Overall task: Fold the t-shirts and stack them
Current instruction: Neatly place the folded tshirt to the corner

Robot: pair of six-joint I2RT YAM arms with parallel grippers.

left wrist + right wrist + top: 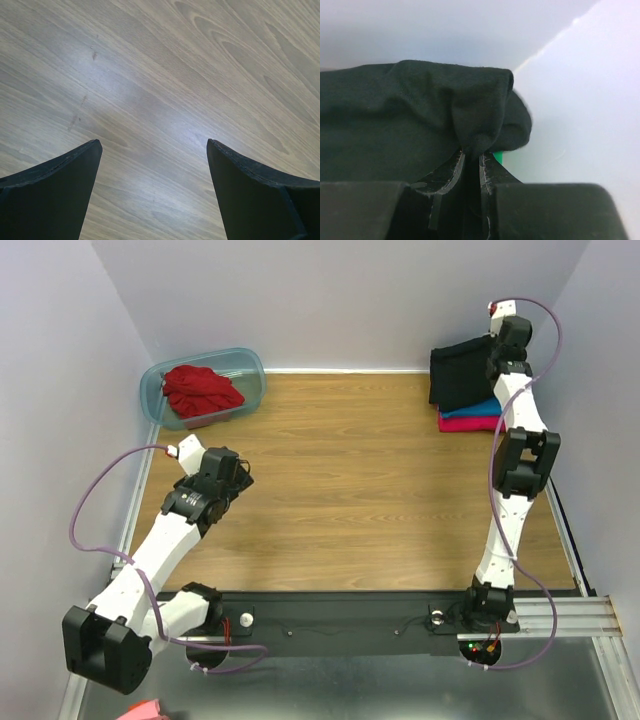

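A folded black t-shirt (458,375) (410,115) hangs at the far right corner, one edge pinched by my right gripper (493,362) (471,155), which is shut on the cloth. It hangs just over a folded turquoise t-shirt (480,408), which lies on a magenta one (466,424). The red t-shirt (200,390) lies crumpled in the plastic tub (252,368) at the far left. My left gripper (243,472) (154,145) hovers over bare wood on the left side, jaws wide open with nothing between them.
Walls close in the table at the back and on both sides, and the right wall is very near the right gripper. The wooden table top (350,490) lies between the two arms. A metal rail (575,540) runs along the right edge.
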